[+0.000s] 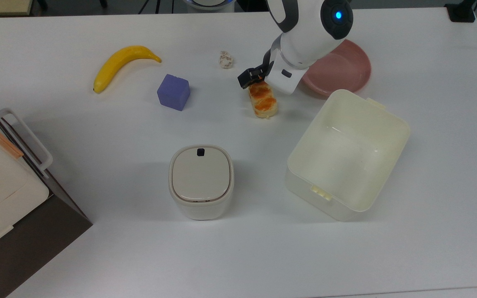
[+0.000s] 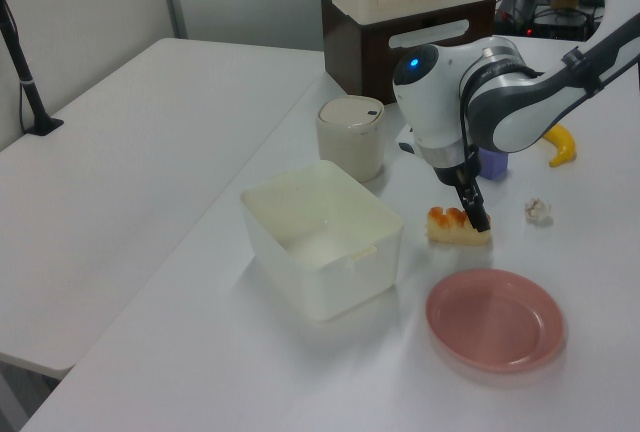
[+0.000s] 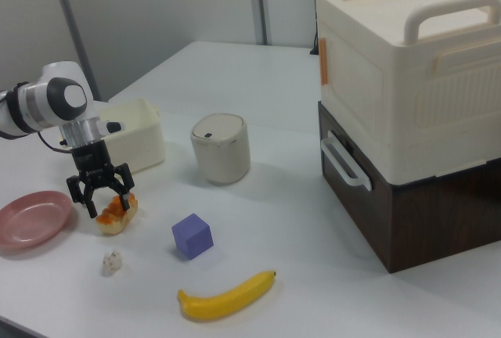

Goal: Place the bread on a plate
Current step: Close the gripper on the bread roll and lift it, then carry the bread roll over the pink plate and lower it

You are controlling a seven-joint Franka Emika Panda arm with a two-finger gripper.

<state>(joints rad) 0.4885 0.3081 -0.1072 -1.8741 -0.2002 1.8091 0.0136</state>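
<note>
We see the black two-finger gripper (image 3: 104, 199) spread wide, its fingers straddling one end of the small braided orange-topped bun (image 1: 263, 100), not clamped. The bun lies on the white table (image 1: 97, 248), upper centre of the top view, just beside the round pink plastic plate (image 1: 342, 70).

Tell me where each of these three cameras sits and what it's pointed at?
Top view: overhead, looking straight down on the white table; the arm's white wrist and gripper reach in from the top edge.
Left view: raised beside the table, plate nearest, the arm coming from the left view's right.
Right view: low at the opposite side, banana nearest, the arm at the right view's left.
All share the bread under the open gripper.
</note>
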